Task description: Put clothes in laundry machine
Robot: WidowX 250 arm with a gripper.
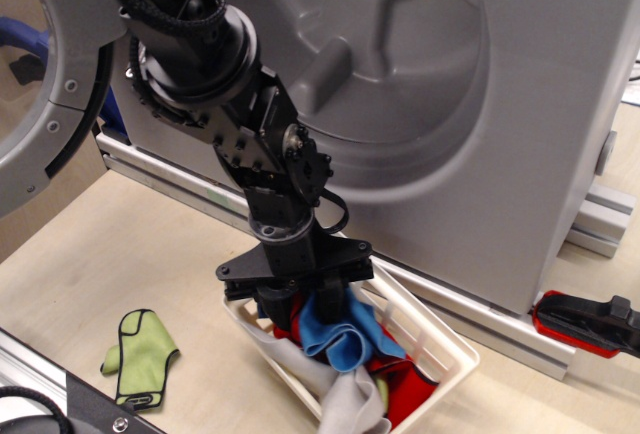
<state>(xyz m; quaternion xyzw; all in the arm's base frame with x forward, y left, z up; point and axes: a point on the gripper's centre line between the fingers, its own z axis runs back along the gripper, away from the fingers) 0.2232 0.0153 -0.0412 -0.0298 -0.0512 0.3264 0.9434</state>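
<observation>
My gripper [302, 304] reaches down into the white lattice basket [440, 339] in front of the laundry machine [530, 104]. Its fingers are drawn close together on the bunched bright blue cloth [335, 339]. A red cloth [408, 394] and a light grey cloth [345, 402] lie under and beside the blue one in the basket. A lime green cloth [140, 354] lies flat on the table to the left, apart from the basket. The washer's round drum opening [390, 54] is behind my arm. Its round door [50, 84] stands swung open at the left.
An aluminium rail [170, 179] runs along the washer's base. A red and black object [585, 319] lies on the table at the right. The table's front edge with a metal strip [45, 384] is at the bottom left.
</observation>
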